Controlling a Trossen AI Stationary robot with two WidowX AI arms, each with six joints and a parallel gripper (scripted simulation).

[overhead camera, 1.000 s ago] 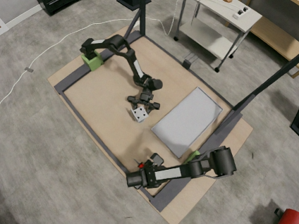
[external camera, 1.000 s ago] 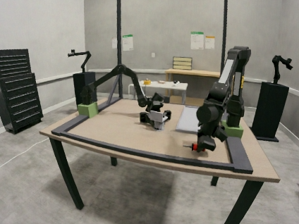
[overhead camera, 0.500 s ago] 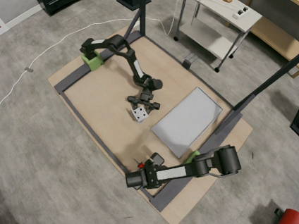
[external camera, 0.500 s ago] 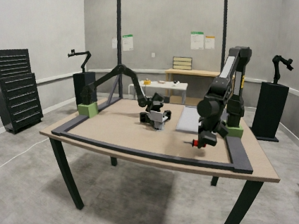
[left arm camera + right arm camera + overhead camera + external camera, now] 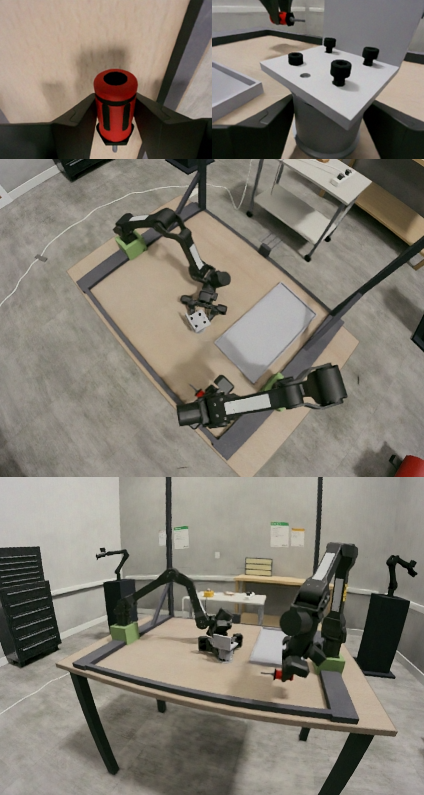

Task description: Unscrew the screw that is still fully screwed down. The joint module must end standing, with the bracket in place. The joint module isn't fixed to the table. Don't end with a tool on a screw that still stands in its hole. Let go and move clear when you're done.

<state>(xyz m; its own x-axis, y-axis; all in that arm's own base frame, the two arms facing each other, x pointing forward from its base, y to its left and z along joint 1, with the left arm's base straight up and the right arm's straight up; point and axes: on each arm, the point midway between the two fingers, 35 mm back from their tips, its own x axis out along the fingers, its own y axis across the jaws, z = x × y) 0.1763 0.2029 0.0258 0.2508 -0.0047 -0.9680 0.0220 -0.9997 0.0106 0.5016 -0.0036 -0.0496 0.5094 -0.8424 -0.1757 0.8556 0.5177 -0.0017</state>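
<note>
On the bench (image 5: pixel 150 289) (image 5: pixel 165 669), the joint module (image 5: pixel 226 655) (image 5: pixel 324 129) stands gripped by the right tool (image 5: pixel 202 313) (image 5: pixel 221 648) (image 5: pixel 327 99). The bracket (image 5: pixel 199 321) (image 5: pixel 221 640) (image 5: pixel 319 65) sits on top. The left tool (image 5: pixel 201 394) (image 5: pixel 285 675) (image 5: pixel 114 97) (image 5: pixel 282 23) holds a red screwdriver (image 5: pixel 199 393) (image 5: pixel 281 675) (image 5: pixel 115 93) (image 5: pixel 284 18), well apart. 3 screws stand raised; the seated screw (image 5: pixel 295 59) is beside a small hole.

The pale wooden tabletop (image 5: pixel 150 304) (image 5: pixel 165 652) (image 5: pixel 43 42) (image 5: pixel 255 46) is carrying 1 shallow grey tray (image 5: pixel 265 331) (image 5: pixel 267 647) (image 5: pixel 237 85), which is lying flat; dark rails (image 5: pixel 135 351) (image 5: pixel 200 694) (image 5: pixel 179 53) (image 5: pixel 233 37) are running along its edges.
</note>
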